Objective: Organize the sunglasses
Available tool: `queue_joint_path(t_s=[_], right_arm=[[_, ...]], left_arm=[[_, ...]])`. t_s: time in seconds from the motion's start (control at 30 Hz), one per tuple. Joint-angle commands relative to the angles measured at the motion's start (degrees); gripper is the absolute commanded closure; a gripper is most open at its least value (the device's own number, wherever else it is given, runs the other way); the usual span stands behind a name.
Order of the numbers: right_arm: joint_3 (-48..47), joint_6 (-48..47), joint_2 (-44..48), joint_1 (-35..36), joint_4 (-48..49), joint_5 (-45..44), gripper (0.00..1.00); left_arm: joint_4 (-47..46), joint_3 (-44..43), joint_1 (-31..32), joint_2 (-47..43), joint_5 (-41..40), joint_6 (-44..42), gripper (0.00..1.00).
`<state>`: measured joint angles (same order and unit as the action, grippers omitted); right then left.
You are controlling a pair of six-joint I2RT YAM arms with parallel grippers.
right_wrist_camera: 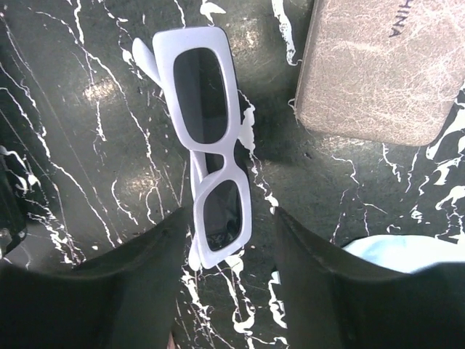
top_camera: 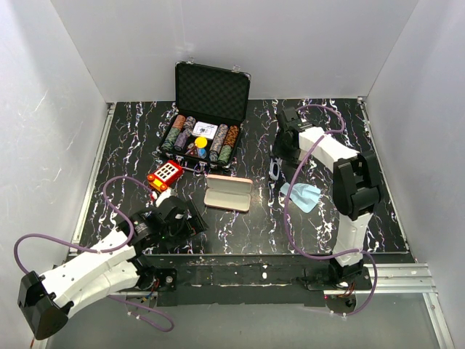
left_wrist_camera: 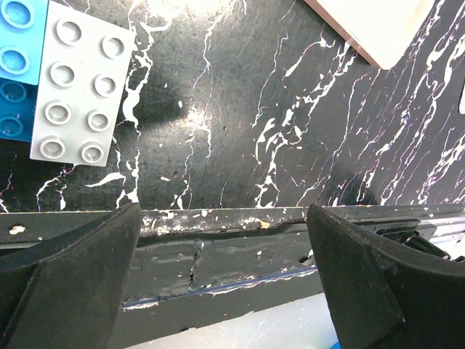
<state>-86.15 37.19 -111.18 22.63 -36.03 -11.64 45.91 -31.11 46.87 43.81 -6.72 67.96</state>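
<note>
Barely begun — nothing cased yet. Right of the pink case (top_camera: 228,192), lying flat: the white sunglasses (right_wrist_camera: 207,145), straddled by the right gripper (right_wrist_camera: 232,218), half open, clasping nothing. Left of that case, left gripper (left_wrist_camera: 224,211) agape, empty — yet to do: grasp, lift, stow

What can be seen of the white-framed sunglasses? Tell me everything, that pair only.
The white-framed sunglasses have a chunky, glossy, plastic-looking frame with two rectangular dark lenses and a thick bridge. Part of one temple shows at the far end. They lie flat, lenses up, on the black marbled table, apart from the grey-brown case. The right gripper, open, straddles the near lens. Whether it touches the frame cannot be judged.
</note>
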Motion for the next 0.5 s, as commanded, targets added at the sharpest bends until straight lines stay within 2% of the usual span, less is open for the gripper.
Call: queue_joint_path(t_s=[0.0, 0.13, 0.2, 0.3, 0.4, 0.47], right_arm=[[-0.3, -0.9, 4.9, 0.0, 1.0, 1.3, 0.38], [12.2, -0.4, 16.7, 0.0, 5.1, -0.5, 0.25], [23.1, 1.2, 24.1, -0.3, 6.8, -1.6, 0.24], [36.8, 3.5, 35.4, -1.4, 10.0, 1.3, 0.25], [46.5, 6.0, 44.3, -2.8, 10.6, 4.0, 0.26], [49.9, 7.2, 47.0, -3.9, 9.4, 4.3, 0.27]], left_arm=[[-0.1, -2.4, 0.0, -0.1, -0.9, -0.9, 0.02], [-1.0, -1.9, 0.0, -0.9, -0.4, -1.0, 0.02], [-1.5, -1.5, -0.1, -1.4, -0.1, -1.0, 0.02], [-2.8, -1.0, 0.0, -1.5, 0.2, -1.4, 0.02], [-3.6, -1.3, -0.1, -0.7, 0.8, -2.1, 0.02], [-4.2, -1.8, 0.0, 0.2, 1.2, -2.6, 0.02]])
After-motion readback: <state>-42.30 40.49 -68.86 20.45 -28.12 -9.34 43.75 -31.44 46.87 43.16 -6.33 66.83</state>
